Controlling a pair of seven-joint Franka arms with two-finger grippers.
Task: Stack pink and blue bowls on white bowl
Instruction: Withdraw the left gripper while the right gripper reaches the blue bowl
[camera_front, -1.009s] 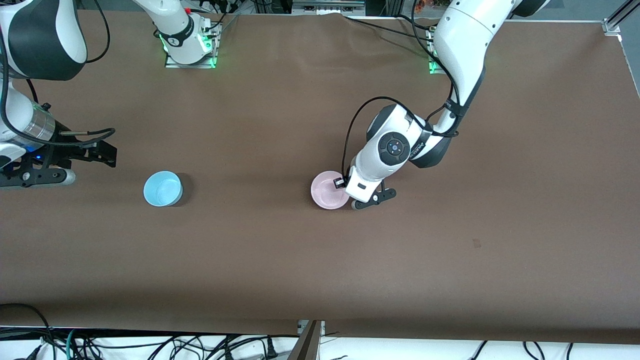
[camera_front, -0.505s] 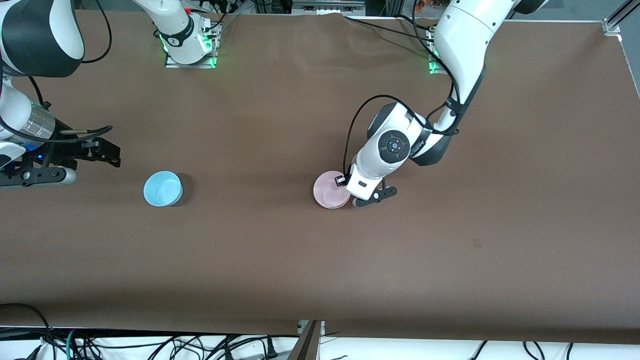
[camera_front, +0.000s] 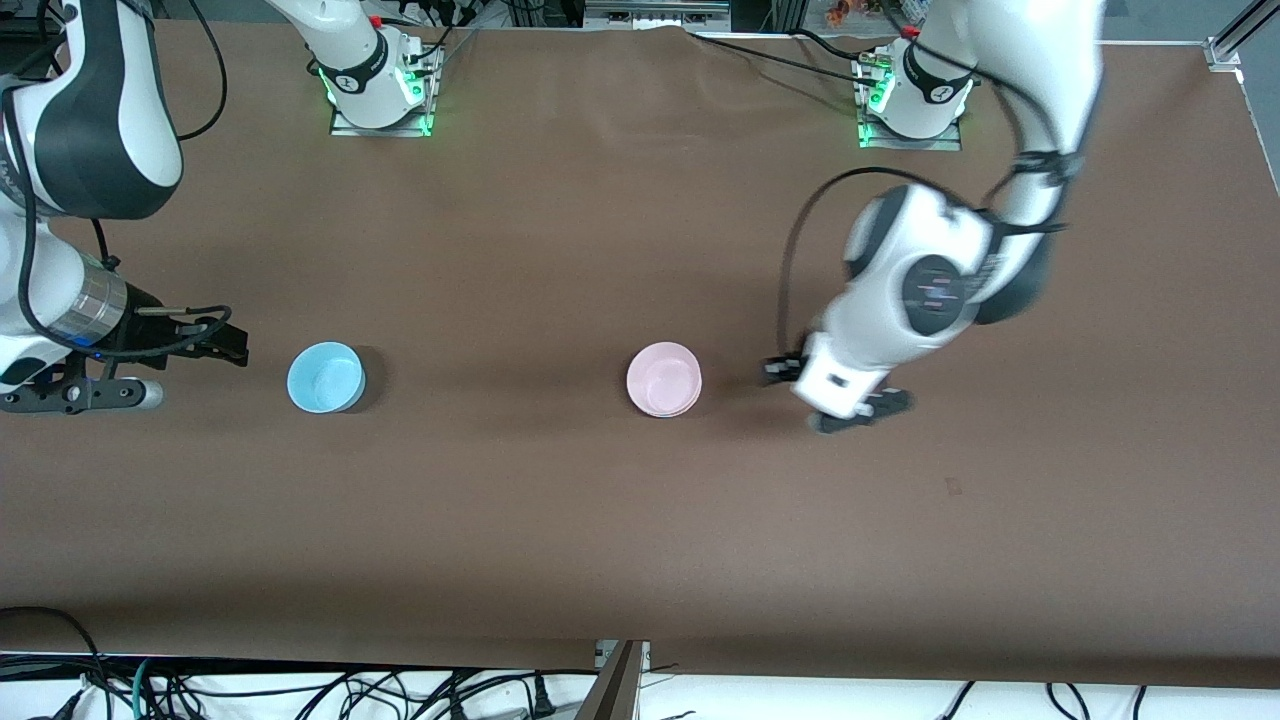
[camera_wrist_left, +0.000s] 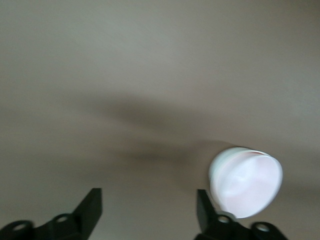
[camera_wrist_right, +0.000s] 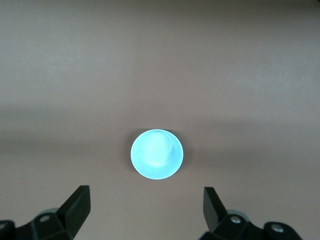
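The pink bowl (camera_front: 664, 379) sits upright at the table's middle. In the left wrist view (camera_wrist_left: 247, 182) a paler white wall shows under its rim, as of a bowl beneath it. The white bowl does not show on its own in the front view. My left gripper (camera_front: 822, 396) is open and empty over bare table beside the pink bowl, toward the left arm's end; it also shows in the left wrist view (camera_wrist_left: 148, 212). The blue bowl (camera_front: 325, 377) stands apart, toward the right arm's end. My right gripper (camera_front: 135, 385) is open and empty beside it, with the blue bowl (camera_wrist_right: 157, 153) ahead of its fingers (camera_wrist_right: 80, 200).
The brown table (camera_front: 560, 520) is bare around both bowls. The arms' bases (camera_front: 380, 95) stand along its edge farthest from the front camera. Cables hang under the table's edge nearest to that camera (camera_front: 300, 690).
My left gripper has let go of the pink bowl and swung away toward the left arm's end. My right gripper has moved a little closer to the blue bowl.
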